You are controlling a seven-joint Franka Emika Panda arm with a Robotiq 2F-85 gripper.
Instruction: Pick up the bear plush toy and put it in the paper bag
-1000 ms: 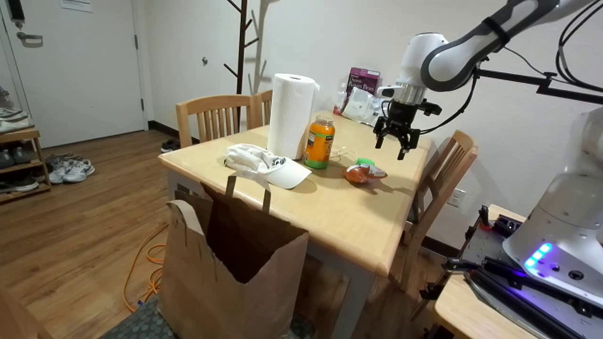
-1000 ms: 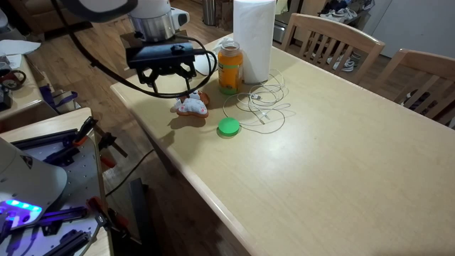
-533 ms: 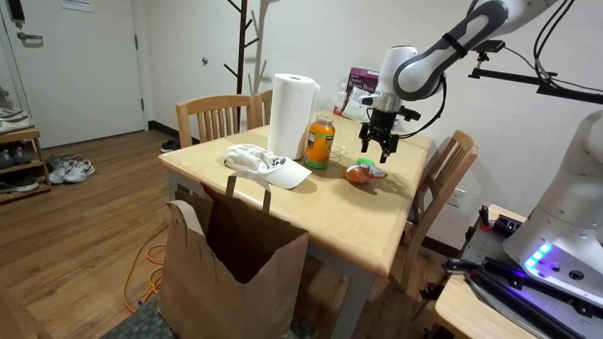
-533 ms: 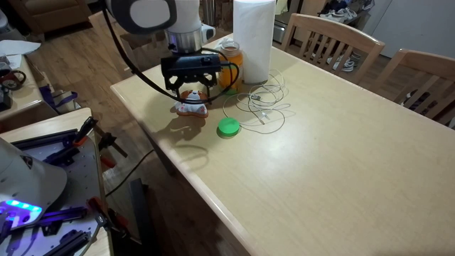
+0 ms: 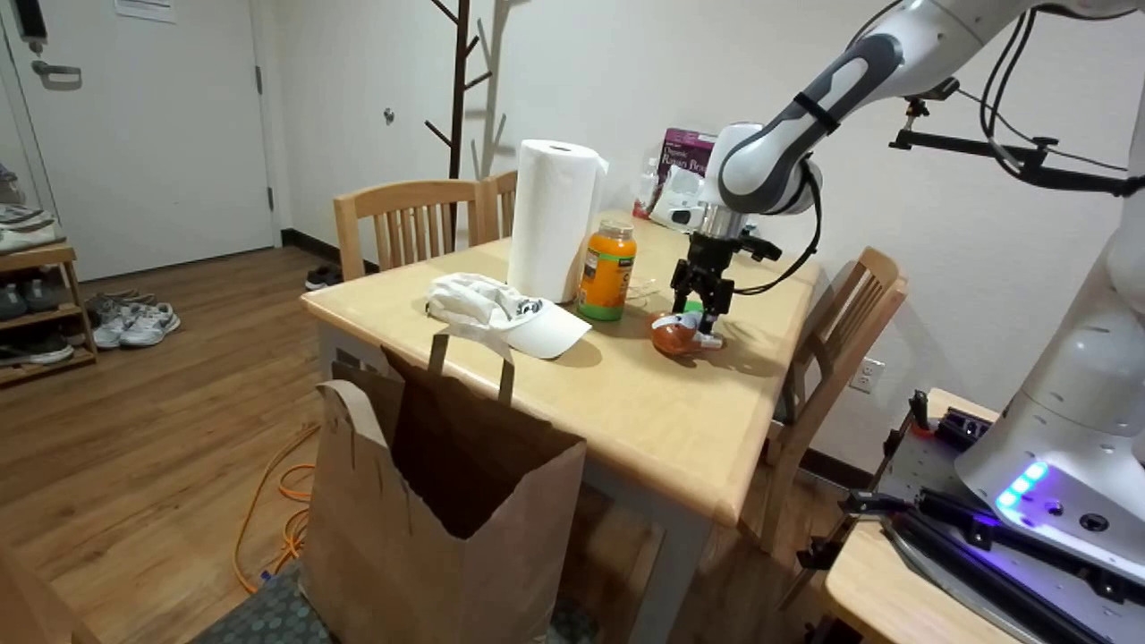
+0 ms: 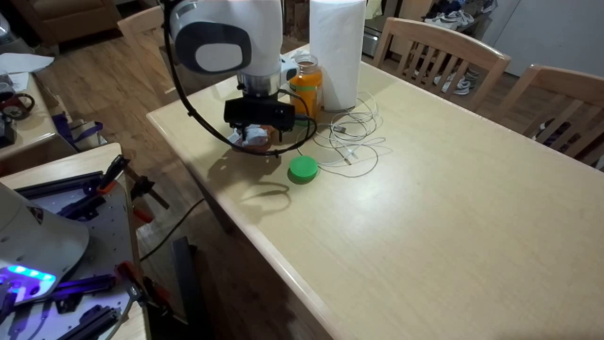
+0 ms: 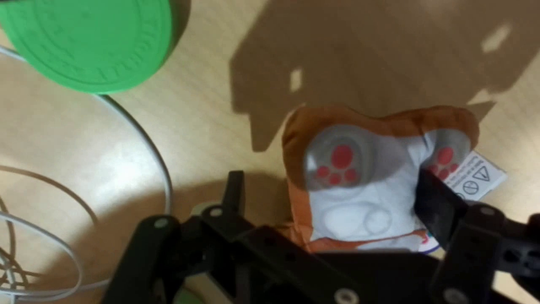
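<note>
The bear plush toy (image 5: 673, 336), orange-brown with a white belly and red paw pads, lies on the table. It also shows in an exterior view (image 6: 256, 135), partly behind my gripper, and in the wrist view (image 7: 358, 207). My gripper (image 5: 693, 316) is open and low over the toy, fingers pointing down; it also shows in the wrist view (image 7: 336, 190). There the toy sits between the fingers. The right finger is against or overlapping its side near the tag; the left finger is apart from it. The brown paper bag (image 5: 429, 546) stands open-topped beside the table.
An orange bottle (image 5: 606, 273), a paper towel roll (image 5: 553, 224) and a white cap (image 5: 510, 313) stand near the toy. A green lid (image 6: 303, 168) and a loose white cable (image 6: 349, 137) lie beside it. Wooden chairs (image 5: 402, 215) surround the table (image 6: 424, 212).
My gripper has come down and across to the toy, from above and beside it to around it. It stays open. The toy seems slightly shifted or tilted. The bag has not moved.
</note>
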